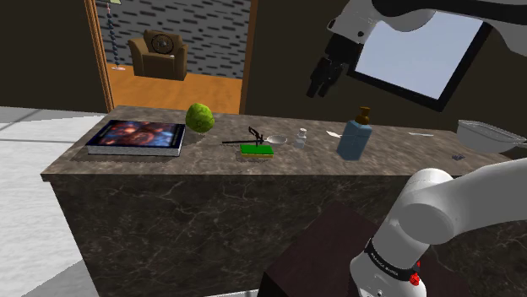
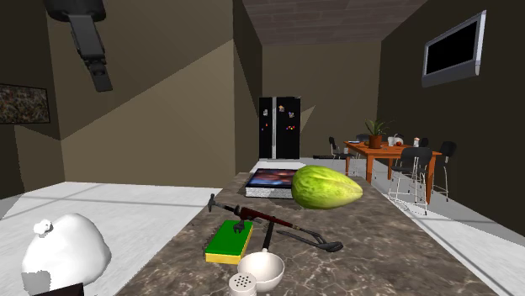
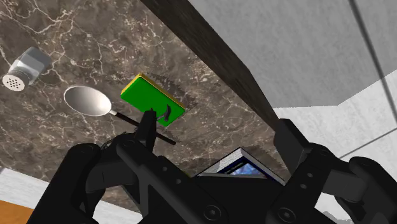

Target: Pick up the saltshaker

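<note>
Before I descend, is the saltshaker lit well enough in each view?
Shoulder view: dim, but the saltshaker stands pale against the dark counter. Second exterior view: evenly lit, but the bottom edge cuts it. Wrist view: well lit, no glare, its holed top clear.

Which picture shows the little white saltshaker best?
The wrist view: the small grey-white saltshaker shows whole there, holed cap facing the camera, beside the silver spoon. The shoulder view shows it tiny on the dark marble countertop; the second exterior view's bottom edge cuts it.
</note>
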Robot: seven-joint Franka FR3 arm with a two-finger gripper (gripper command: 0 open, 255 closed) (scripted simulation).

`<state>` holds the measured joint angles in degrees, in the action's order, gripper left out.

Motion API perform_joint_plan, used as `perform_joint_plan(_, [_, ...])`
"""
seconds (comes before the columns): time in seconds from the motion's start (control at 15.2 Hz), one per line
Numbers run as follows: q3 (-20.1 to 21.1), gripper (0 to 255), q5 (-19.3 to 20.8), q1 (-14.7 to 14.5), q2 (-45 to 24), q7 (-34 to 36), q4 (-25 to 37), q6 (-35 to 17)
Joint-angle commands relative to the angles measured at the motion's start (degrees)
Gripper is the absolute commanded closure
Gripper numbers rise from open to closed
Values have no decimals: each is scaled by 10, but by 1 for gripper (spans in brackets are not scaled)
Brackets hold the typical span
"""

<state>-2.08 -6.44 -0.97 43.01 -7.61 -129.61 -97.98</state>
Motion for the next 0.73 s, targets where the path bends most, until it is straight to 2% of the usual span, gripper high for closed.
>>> perform_joint_plan(0.0, [0,0,0,0,0,0,0,0])
perform_joint_plan(0.66, [-100,0,29,20,-96,-125,-31,-111])
